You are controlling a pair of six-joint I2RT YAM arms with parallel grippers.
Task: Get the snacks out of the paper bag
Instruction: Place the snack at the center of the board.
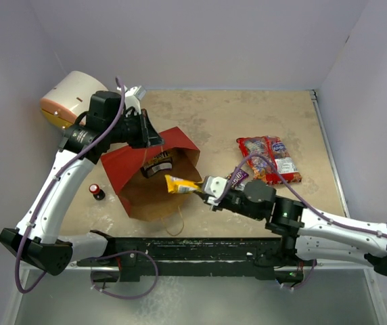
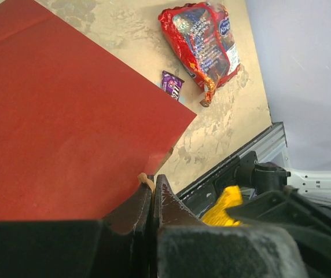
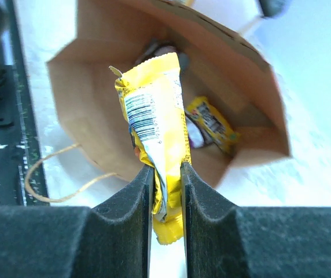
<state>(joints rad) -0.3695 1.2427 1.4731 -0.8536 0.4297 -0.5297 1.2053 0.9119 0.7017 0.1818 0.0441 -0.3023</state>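
Observation:
The paper bag (image 1: 120,170), red outside and brown inside, lies on its side with its mouth toward the arms. My left gripper (image 1: 154,141) is shut on the bag's upper rim, with a bit of tan string pinched at its tips (image 2: 146,182). My right gripper (image 1: 206,190) is shut on a yellow candy packet (image 1: 180,183) and holds it at the bag's mouth. In the right wrist view the yellow candy packet (image 3: 154,116) hangs in front of the open bag (image 3: 90,92). Another yellow packet (image 3: 213,121) and a dark wrapper (image 3: 154,51) lie inside.
A large red-and-clear snack bag (image 1: 268,159) and a small purple wrapper (image 1: 239,177) lie on the table right of the bag. A white drum (image 1: 68,100) sits at the back left. A small red-capped object (image 1: 97,191) stands left of the bag. The bag's loose string handle (image 3: 50,174) lies by the black rail (image 1: 200,247).

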